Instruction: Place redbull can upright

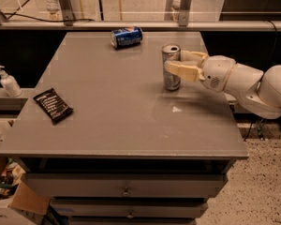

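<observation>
The redbull can point(171, 81) is slim and silver with an open silver top. It stands upright on the grey table point(112, 121), right of centre toward the back. My gripper point(174, 61) reaches in from the right at the can's upper half. One cream finger point(181, 71) crosses the can's front and the other finger point(193, 56) lies behind it. The jaws are closed around the can, whose base appears to rest on the tabletop.
A shorter dark-blue soda can point(126, 36) lies on its side at the table's back edge. A black snack packet point(53, 105) lies near the left edge. A soap dispenser point(8, 81) stands on a ledge to the left. Drawers sit under the tabletop.
</observation>
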`<state>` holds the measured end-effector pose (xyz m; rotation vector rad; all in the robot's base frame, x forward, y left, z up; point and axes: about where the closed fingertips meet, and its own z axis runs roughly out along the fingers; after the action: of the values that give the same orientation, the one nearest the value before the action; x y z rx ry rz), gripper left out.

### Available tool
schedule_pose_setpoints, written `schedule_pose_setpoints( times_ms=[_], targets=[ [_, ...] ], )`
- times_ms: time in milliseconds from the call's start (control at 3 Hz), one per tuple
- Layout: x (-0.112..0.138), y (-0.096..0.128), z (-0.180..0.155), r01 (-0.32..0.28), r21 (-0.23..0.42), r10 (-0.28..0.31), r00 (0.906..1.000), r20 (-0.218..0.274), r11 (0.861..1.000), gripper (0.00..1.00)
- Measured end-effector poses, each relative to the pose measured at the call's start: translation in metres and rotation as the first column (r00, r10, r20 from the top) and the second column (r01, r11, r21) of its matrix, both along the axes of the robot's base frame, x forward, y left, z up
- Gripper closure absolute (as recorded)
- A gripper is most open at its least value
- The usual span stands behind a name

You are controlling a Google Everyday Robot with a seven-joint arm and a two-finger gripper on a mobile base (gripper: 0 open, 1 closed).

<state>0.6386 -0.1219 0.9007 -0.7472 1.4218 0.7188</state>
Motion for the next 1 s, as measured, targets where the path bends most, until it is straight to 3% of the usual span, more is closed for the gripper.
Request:
schedule_pose_setpoints(
  times_ms=[333,1000],
  targets=[
    [-0.0030,-0.0046,-0.0088,0.006,0.009,-0.006,1.0000,0.001,1.000,0.82],
    [-0.0047,-0.0072,-0.0113,0.007,0.008,-0.007,1.0000,-0.001,1.000,0.35]
  ],
)
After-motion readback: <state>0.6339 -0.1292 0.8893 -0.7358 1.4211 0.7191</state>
